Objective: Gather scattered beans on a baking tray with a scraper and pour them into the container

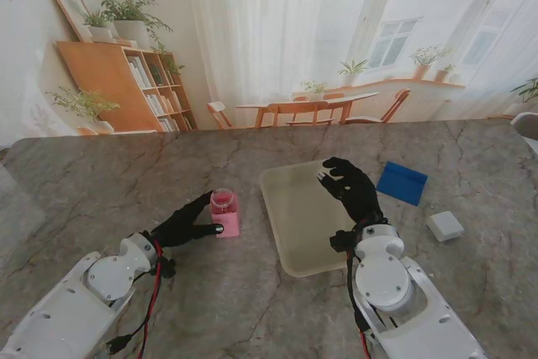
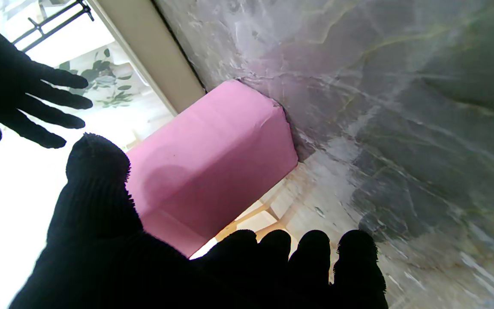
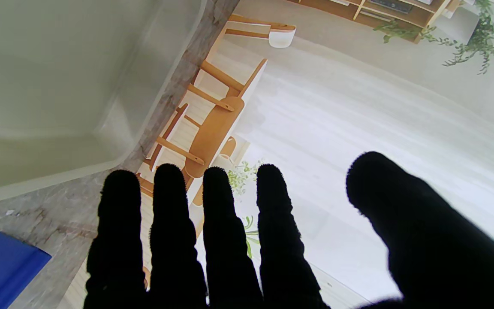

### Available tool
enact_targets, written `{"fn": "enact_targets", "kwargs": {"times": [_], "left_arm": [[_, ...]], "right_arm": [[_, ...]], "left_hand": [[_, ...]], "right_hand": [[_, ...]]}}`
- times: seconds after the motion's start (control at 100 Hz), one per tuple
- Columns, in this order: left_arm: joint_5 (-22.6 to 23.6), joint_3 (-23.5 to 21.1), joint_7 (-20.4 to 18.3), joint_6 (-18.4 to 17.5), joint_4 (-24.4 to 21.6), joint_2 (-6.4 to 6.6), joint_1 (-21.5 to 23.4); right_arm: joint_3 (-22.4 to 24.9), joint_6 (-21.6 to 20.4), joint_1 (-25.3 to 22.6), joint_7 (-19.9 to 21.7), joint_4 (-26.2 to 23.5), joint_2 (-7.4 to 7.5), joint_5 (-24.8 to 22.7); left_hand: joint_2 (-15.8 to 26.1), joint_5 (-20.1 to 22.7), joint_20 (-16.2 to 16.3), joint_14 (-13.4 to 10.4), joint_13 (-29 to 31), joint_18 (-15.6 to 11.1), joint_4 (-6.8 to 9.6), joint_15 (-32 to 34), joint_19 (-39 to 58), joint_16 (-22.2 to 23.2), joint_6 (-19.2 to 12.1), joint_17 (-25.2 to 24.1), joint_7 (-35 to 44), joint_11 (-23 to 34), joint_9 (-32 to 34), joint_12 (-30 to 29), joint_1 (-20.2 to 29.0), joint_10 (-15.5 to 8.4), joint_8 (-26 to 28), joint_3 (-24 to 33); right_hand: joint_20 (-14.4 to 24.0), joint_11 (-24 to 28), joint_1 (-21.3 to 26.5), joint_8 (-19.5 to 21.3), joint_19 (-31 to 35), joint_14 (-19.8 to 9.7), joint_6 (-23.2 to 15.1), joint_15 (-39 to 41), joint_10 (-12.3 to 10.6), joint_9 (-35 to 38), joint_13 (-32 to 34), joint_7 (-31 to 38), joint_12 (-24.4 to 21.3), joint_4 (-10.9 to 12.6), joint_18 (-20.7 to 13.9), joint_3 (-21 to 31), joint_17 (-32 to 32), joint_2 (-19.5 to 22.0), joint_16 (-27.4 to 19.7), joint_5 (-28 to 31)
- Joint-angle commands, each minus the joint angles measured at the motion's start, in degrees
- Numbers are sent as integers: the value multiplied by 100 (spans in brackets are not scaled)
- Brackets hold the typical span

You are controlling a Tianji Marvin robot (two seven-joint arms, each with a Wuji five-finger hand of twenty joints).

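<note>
L robot hand (image 1: 183, 226) cups pink container (image 1: 225, 213), grip not confirmed. R robot hand (image 1: 349, 187) splayed, empty, over tray (image 1: 290, 241). Blue scraper (image 1: 402, 182) at tray's 2 o'clock: reach there, pinch its raised edge, blade flat.

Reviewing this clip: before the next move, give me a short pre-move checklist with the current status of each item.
1. Left hand has reached the pink container: ok, thumb and fingers sit on either side of it, but a firm grip cannot be told.
2. Container upright on the table: ok.
3. Right hand free for the scraper: ok, fingers spread, holding nothing, hovering over the baking tray.
4. Blue scraper reachable: ok, it lies untouched on the table just right of the tray.
5. Beans visible on the tray: no, the tray looks empty.
6. White block out of the way: ok, right of the scraper, apart from it.
</note>
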Motion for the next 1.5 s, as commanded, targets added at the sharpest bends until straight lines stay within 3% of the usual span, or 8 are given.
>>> {"fn": "enact_targets", "kwargs": {"times": [0.0,0.22,0.25,0.43,0.58,0.97,1.18,1.49], "left_arm": [[58,78,-33,-53,78,-50,-80],[-218,279,-108,-127,285,-98,-234],[-235,300,-110,-137,307,-103,-251],[-418,420,-136,-138,444,-148,-340],[-573,481,-116,-99,567,-203,-388],[-969,495,141,54,739,-390,-395],[-1015,472,463,-22,821,-496,-400],[-856,263,906,-8,394,-534,-218]], "right_arm": [[-6,25,-2,58,-11,-28,24],[-3,62,3,43,-6,-36,44],[-2,66,3,41,-5,-36,45],[0,98,3,50,-7,-37,61],[4,116,2,46,-9,-38,55],[20,160,-14,16,-21,-48,67],[29,176,-28,6,-33,-49,62],[79,181,-52,10,-49,-32,-36]], "left_hand": [[-277,-173,-117,-155,-95,-129,253,54,111,88,-162,68,61,-39,-138,179,33,-285,237,163],[-512,-179,-109,-258,-7,-234,240,236,371,171,-417,111,113,84,-64,439,103,-425,873,439],[-801,-200,-253,-271,5,-246,106,303,577,180,-460,88,79,145,-44,492,-438,-443,1335,1608],[-1035,-302,-128,-372,232,-345,25,408,1038,240,-759,108,482,295,241,647,-482,-589,2181,2313],[-1022,-410,-122,-504,553,-436,57,480,1538,325,-992,199,1106,420,611,898,-61,-780,4389,2226],[-946,561,427,-1008,2145,-761,125,824,2750,697,-1657,1143,3005,1008,2231,1759,1319,-1647,6578,1882],[-845,677,878,-1309,3236,-921,103,947,3227,923,-2106,1901,4906,1464,3198,2074,2320,-2180,7143,818],[-783,751,1195,-1239,3752,-798,195,1078,3552,1142,-2164,2225,5575,1370,3815,3442,2986,-2168,6819,398]], "right_hand": [[98,-5,9,136,129,-150,-32,75,-55,69,97,37,71,-7,-14,-149,27,110,75,97],[117,13,39,137,163,-154,-18,118,-52,82,106,42,81,-3,-14,-175,53,143,90,118],[120,17,44,137,168,-159,-23,126,-52,87,109,43,83,-2,-15,-179,57,147,93,120],[130,28,55,136,187,-163,-11,156,-48,91,110,42,91,0,-16,-204,65,162,103,131],[136,32,56,134,198,-149,-12,170,-50,93,110,38,95,4,-11,-222,67,177,107,132],[145,34,71,136,210,-147,0,183,-39,107,103,42,103,12,-5,-264,66,218,111,158],[150,33,79,136,214,-148,2,192,-37,112,106,38,108,17,-5,-277,61,220,114,156],[170,49,100,143,238,-170,-10,213,-57,138,138,45,120,24,-21,-282,82,225,124,163]]}}
